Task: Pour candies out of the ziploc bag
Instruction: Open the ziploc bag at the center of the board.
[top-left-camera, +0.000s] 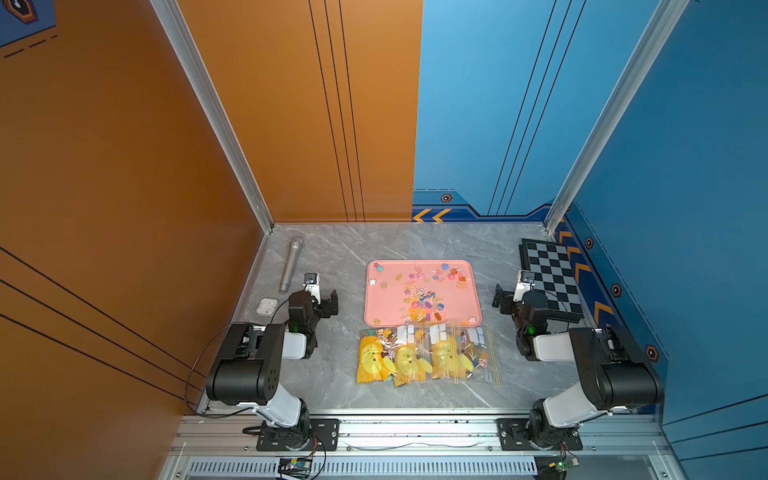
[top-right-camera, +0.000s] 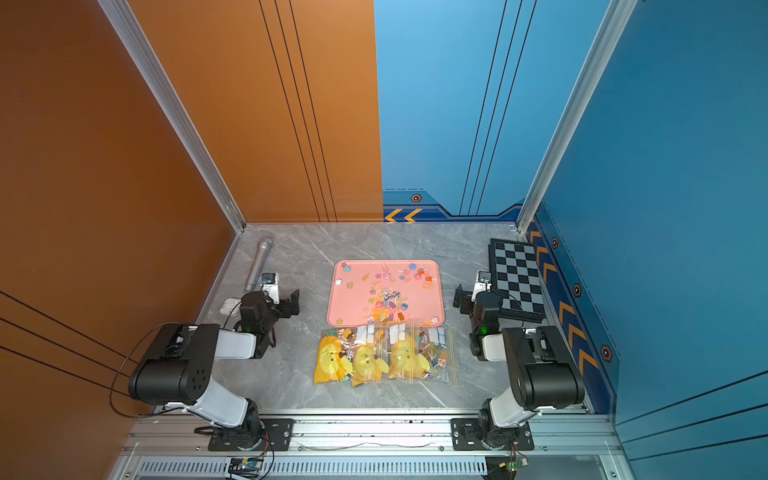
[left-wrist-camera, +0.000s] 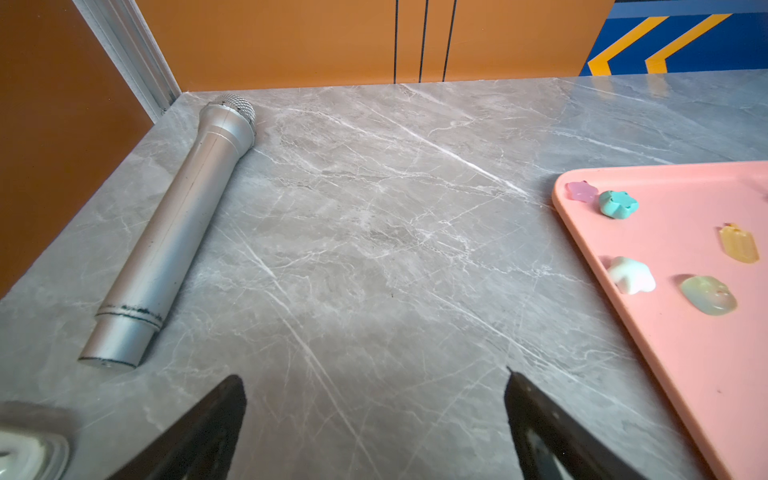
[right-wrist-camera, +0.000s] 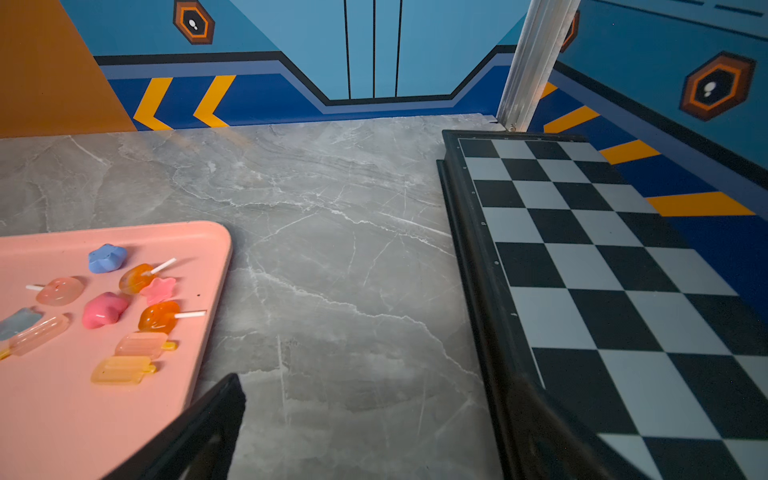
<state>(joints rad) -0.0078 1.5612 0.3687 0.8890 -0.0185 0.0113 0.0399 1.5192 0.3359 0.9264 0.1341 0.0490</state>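
In both top views the three ziploc bags (top-left-camera: 415, 357) lie flat on the worktop (top-left-camera: 332, 257), side by side, just at the near rim of the pink tray (top-left-camera: 380, 309). Part of the candies (top-left-camera: 424, 297) lies scattered over the tray, and more show through the clear plastic. The left gripper (top-left-camera: 327, 304) and right gripper (top-left-camera: 501, 298) sit low on either side of the tray, both spread wide and empty, well apart from the bags. To me this looks like a pause between pours. The next move calls for one gripper to swing in, pinch a bag by its closed end, and lift it mouth-down over the tray. I cannot tell which bags are unsealed. In the left wrist view the spread jaws frame bare worktop. The microphone (left-wrist-camera: 174, 232) lies towards the wall, a white earbud case (left-wrist-camera: 29, 457) sits close by the arm, and the tray's edge is on the other side, so there is room between. In the right wrist view the chessboard (right-wrist-camera: 602, 270) crowds one jaw closely, so the free path to the bags is on the tray side.
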